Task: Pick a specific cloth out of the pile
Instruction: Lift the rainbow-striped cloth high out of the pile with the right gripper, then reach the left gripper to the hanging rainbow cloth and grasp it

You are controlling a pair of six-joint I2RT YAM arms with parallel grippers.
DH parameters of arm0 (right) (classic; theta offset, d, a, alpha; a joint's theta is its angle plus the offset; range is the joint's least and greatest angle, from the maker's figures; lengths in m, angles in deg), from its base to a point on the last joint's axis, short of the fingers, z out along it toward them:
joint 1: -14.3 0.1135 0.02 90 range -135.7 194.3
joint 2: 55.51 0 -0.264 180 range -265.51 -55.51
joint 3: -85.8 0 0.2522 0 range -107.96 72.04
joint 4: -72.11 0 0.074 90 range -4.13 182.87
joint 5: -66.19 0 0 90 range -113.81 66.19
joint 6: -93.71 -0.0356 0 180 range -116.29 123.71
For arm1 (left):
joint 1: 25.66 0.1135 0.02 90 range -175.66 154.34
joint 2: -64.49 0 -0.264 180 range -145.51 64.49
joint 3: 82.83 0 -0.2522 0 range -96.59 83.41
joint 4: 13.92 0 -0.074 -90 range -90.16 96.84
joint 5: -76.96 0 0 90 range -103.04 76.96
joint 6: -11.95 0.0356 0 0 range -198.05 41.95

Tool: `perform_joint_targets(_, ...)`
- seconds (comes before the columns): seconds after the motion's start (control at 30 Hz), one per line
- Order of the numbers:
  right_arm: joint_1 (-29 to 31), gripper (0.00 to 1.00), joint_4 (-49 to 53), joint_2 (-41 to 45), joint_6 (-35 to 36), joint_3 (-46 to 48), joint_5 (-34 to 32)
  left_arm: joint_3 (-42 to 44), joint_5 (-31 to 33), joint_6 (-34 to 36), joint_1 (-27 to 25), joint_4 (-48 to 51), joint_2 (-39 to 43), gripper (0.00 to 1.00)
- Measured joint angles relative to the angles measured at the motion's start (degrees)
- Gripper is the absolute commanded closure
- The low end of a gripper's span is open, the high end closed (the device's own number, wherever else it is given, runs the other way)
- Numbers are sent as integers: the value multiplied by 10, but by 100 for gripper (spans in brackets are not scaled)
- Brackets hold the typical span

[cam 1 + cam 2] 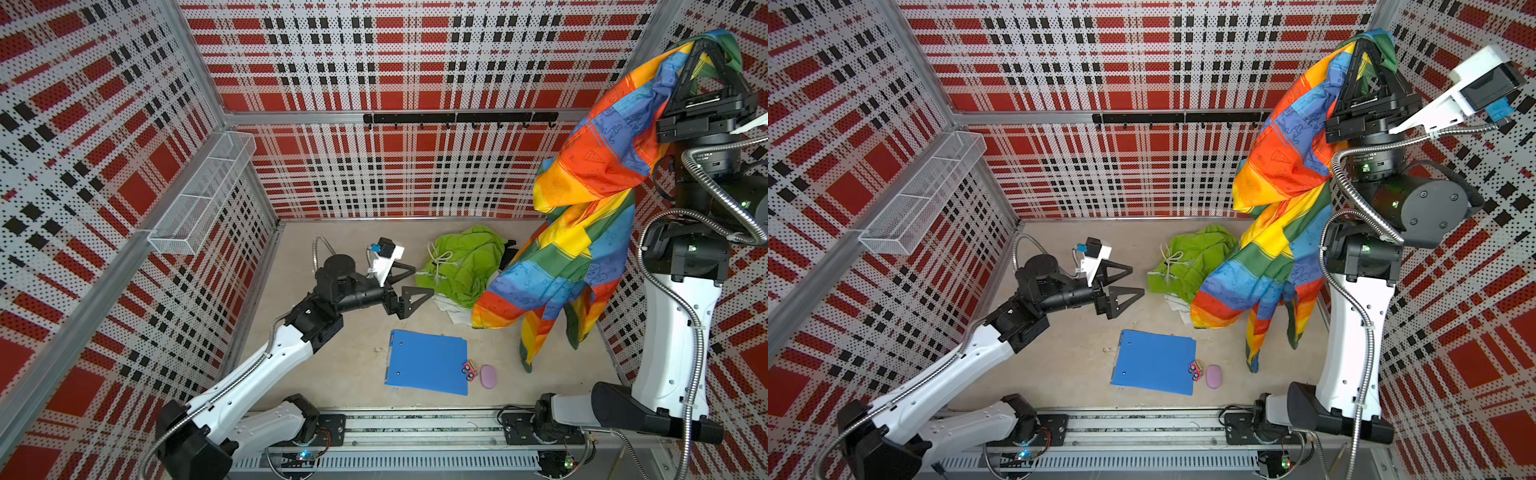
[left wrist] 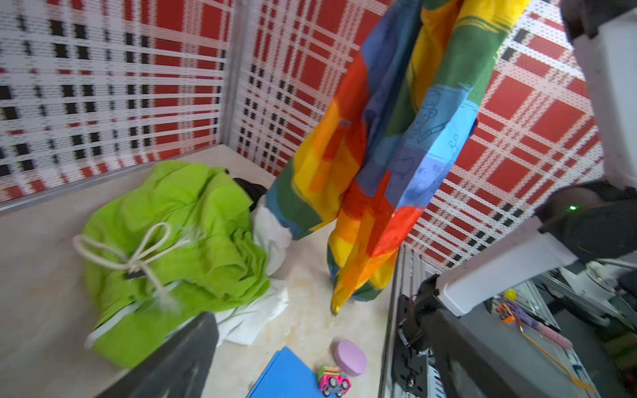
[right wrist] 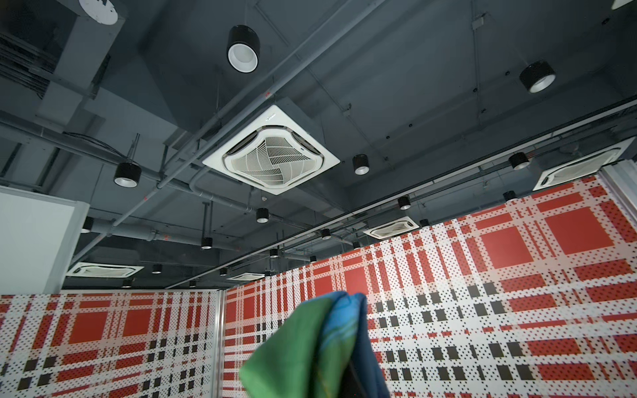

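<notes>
The cloth (image 1: 582, 178) is thin, faintly glossy fabric; the pile (image 1: 461, 266) matt and crumpled.

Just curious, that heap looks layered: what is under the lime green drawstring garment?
A plain white cloth pokes out beneath the lime green drawstring garment, and a bit of black fabric shows at its edge. How far they run underneath, or anything else there, is covered.

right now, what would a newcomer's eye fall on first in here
The multicoloured cloth, hanging in a long drape from the raised right gripper at the right in both top views. Next, the pile, lime green on top, on the table below, with the open left gripper beside it.
</notes>
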Motion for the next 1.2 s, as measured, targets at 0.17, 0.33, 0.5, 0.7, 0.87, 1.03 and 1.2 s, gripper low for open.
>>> perform_joint_targets(0.17, 3, 100, 1, -2, -20, -3, 15, -104, 60, 11, -97, -54, -119, 1)
perform_joint_targets(0.33, 6, 100, 2, -2, -26, -3, 20, -180, 79, 7, -144, -96, -226, 40)
perform_joint_targets(0.5, 6, 100, 13, -2, -26, -2, 22, -247, 63, -17, -156, -122, -315, 57)
perform_joint_targets(0.7, 8, 100, 10, -2, -39, 8, 37, -317, 41, -42, -158, -148, -380, 1)
perform_joint_targets(0.87, 16, 100, 8, -2, -45, 30, 47, -376, 5, -70, -160, -184, -430, 1)
perform_joint_targets(1.03, 19, 100, 12, -2, -45, 44, 51, -403, -15, -91, -167, -215, -467, 1)
perform_joint_targets(1.2, 31, 100, 12, 2, -45, 52, 52, -467, -2, -110, -174, -229, -524, 1)
